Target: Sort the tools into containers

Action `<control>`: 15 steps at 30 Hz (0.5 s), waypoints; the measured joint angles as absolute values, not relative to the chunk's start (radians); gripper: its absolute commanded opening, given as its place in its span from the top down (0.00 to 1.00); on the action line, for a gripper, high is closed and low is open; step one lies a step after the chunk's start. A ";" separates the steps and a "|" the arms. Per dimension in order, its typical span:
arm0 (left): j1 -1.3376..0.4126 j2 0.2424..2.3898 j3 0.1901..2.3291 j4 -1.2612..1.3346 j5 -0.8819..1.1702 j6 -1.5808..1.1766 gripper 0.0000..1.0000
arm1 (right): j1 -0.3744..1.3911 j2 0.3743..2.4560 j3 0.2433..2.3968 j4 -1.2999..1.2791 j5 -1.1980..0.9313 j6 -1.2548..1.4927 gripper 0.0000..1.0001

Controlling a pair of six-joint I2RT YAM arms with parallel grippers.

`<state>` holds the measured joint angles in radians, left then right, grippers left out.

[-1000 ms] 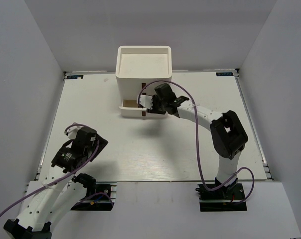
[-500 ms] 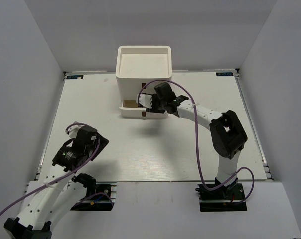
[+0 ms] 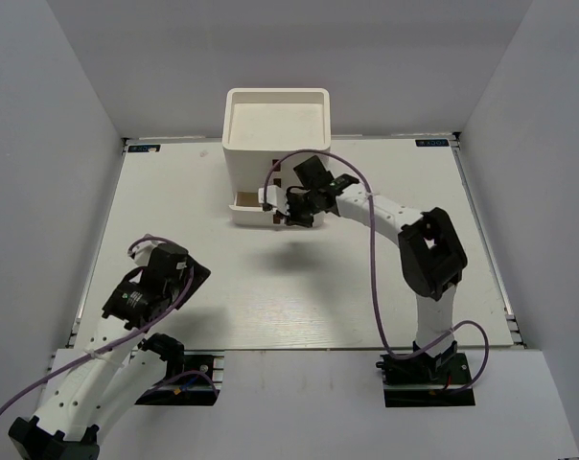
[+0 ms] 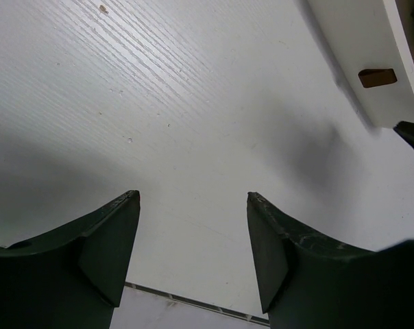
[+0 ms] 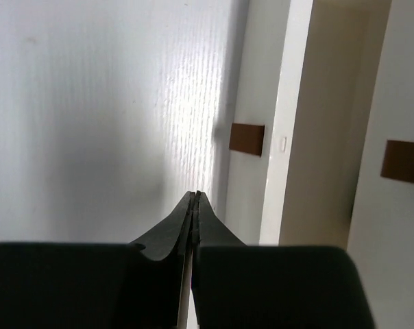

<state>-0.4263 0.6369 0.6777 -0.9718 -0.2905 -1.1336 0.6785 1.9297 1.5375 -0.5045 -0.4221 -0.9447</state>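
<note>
**While the Right Jaws Clamp Shut at the Open Drawer, the Left Gripper Hangs Spread**

Where the white table (image 3: 222, 278) fills the middle of the overhead view, the white stacked organizer (image 3: 243, 168) stands at its far edge, in the upper centre of the frame, with its top tray open to the camera. The tray's floor shows plain white.

The right arm (image 3: 428, 254) rises from the lower right and reaches up and left across the table to the organizer's front. A purple cable (image 3: 376, 278) loops along it. The left arm (image 3: 98, 355) is folded in the lower left of the frame, well apart from the organizer, with its own purple cable trailing beside it.

The organizer's bottom drawer (image 3: 243, 201) is pulled out toward the arms. In the right wrist view, a strip of the drawer's pale inside shows at upper right. What lies in it cannot be made out.

The right gripper (image 3: 268, 198) is at the drawer's front. Its fingers are clenched together, with nothing visible between them. In its wrist view the right gripper's (image 5: 195, 195) tips meet in a single point just left of the drawer's front panel. Whether they touch the panel cannot be told.

The left gripper (image 3: 187, 272) is released. In its wrist view the left gripper's (image 4: 193, 199) dark fingers stand wide apart over bare table, holding nothing.

Small brown tabs mark the drawer fronts. One (image 5: 247, 139) sits on the pulled-out panel and another (image 5: 406, 162) on the drawer behind it. The pulled-out panel's tab (image 4: 377, 77) also shows at the upper right of the left wrist view.
</note>
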 measured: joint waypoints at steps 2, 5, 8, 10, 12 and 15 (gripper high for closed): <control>-0.426 0.636 0.678 -0.972 -0.290 -1.133 0.26 | 0.688 1.966 1.542 -0.466 -0.390 -0.915 1.00; -0.426 0.628 0.678 -0.973 -0.290 -1.133 0.26 | 0.702 2.011 1.541 -0.411 -0.319 -0.880 1.00; -0.426 0.620 0.678 -0.973 -0.290 -1.133 0.26 | 0.712 2.041 1.540 -0.337 -0.224 -0.854 1.00; -0.426 0.620 0.678 -0.972 -0.290 -1.132 0.26 | 0.714 2.049 1.539 -0.295 -0.173 -0.840 1.00; -0.426 0.621 0.678 -0.973 -0.290 -1.132 0.26 | 0.717 2.051 1.536 -0.262 -0.129 -0.829 1.00; -0.426 0.622 0.678 -0.971 -0.290 -1.132 0.26 | 0.720 2.051 1.527 -0.218 -0.080 -0.823 1.00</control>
<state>-0.4263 0.6224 0.6777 -0.9710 -0.2905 -1.1324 0.7197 2.0506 1.5269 -0.2180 -0.0795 -0.8227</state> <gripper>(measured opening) 0.738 0.004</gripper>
